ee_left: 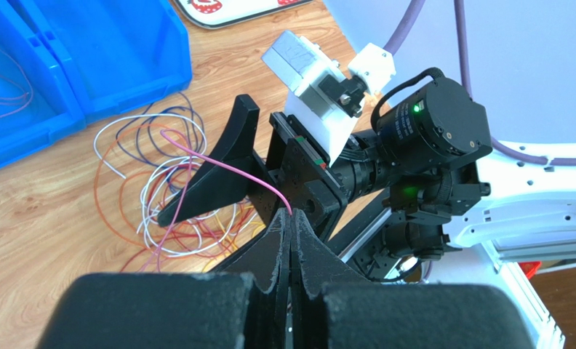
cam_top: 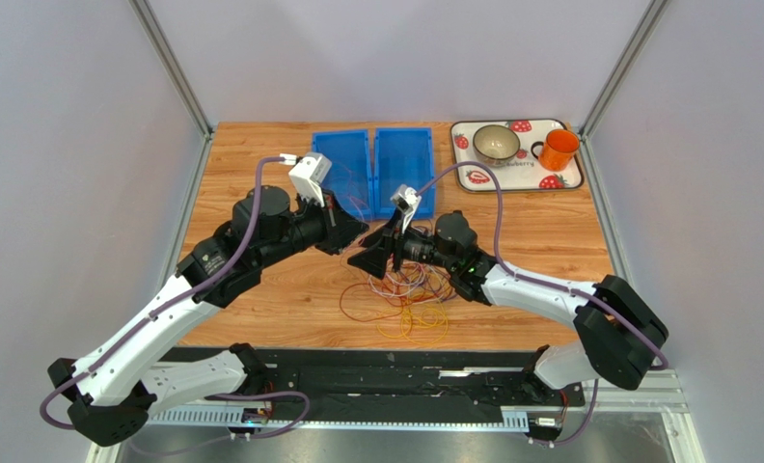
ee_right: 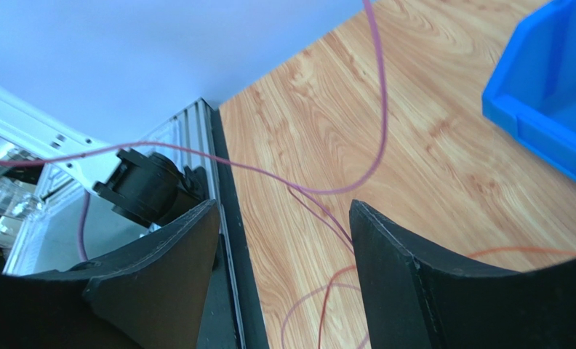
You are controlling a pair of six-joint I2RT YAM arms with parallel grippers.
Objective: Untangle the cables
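1. The left gripper (ee_left: 291, 218) fills the near edge of its own wrist view. Its 2 fingers are pressed together and clamped on a pink cable (ee_left: 225, 161), which leaves the tips and arcs away toward the pile.
2. The right gripper (ee_right: 282, 207) faces it from just beside, jaws wide apart. The pink cable crosses the gap between its fingers, but whether it touches either one cannot be told.
3. The other cables (cam_top: 405, 299) lie in loose overlapping loops of orange, white, dark red and dark purple on the wooden table (cam_top: 260, 318), under and just in front of both grippers.
4. 2 blue bins (cam_top: 371, 169) sit side by side at the far edge, behind the grippers. A thin red strand shows inside 1 of them.
5. Right of the bins, a strawberry-print tray (cam_top: 576, 172) holds a bowl (cam_top: 497, 143) and an orange mug (cam_top: 558, 149).
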